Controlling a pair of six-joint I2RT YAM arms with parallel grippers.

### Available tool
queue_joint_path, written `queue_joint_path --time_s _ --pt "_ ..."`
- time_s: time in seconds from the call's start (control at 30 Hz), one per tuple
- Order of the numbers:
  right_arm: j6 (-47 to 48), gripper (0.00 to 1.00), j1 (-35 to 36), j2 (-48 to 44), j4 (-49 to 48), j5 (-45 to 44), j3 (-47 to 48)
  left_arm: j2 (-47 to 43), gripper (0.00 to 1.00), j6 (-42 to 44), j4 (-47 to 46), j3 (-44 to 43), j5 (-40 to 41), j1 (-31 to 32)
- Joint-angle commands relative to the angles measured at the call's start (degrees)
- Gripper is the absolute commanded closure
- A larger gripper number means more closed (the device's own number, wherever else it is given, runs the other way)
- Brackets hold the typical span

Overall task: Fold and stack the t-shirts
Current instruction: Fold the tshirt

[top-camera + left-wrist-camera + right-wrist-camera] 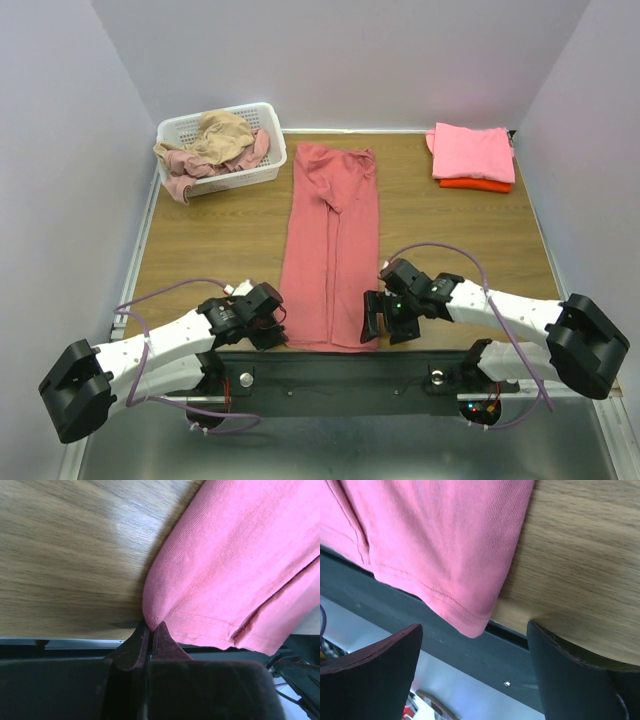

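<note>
Bare tabletop on either side of the dusty red shirt, so there are clear lanes to the back. Far-left corner blocked by basket of loose shirts, far-right by folded stack. Near edge tight: left pincer and right pincer flank the hem.

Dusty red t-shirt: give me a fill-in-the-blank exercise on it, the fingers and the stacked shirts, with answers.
The fingers of the left gripper are ___ on the near-left corner of the dusty red t-shirt.
The fingers of the right gripper stand ___ at its near-right corner.
The bright pink t-shirt lies ___ the orange-red t-shirt.
Answers: shut; open; on top of.
</note>
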State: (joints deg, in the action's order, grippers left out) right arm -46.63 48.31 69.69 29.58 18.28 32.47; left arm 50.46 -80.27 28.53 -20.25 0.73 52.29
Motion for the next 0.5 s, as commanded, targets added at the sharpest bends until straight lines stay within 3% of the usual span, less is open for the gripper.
queue_joint_path --time_s 0.0,0.27,0.47 --pt "-5.0 0.12 1.5 -1.7 -1.4 -4.7 1.7 -0.2 1.0 -0.5 2.5 1.1 -0.1 0.0" --pt "-10.8 0.3 4.4 0.2 -8.2 -3.1 -2.3 -1.3 1.0 -0.7 2.4 1.5 -0.1 0.0" --pt "-11.6 0.5 5.6 0.8 -8.7 -3.0 -2.7 -2.6 1.0 -0.9 2.8 0.9 0.5 0.0"
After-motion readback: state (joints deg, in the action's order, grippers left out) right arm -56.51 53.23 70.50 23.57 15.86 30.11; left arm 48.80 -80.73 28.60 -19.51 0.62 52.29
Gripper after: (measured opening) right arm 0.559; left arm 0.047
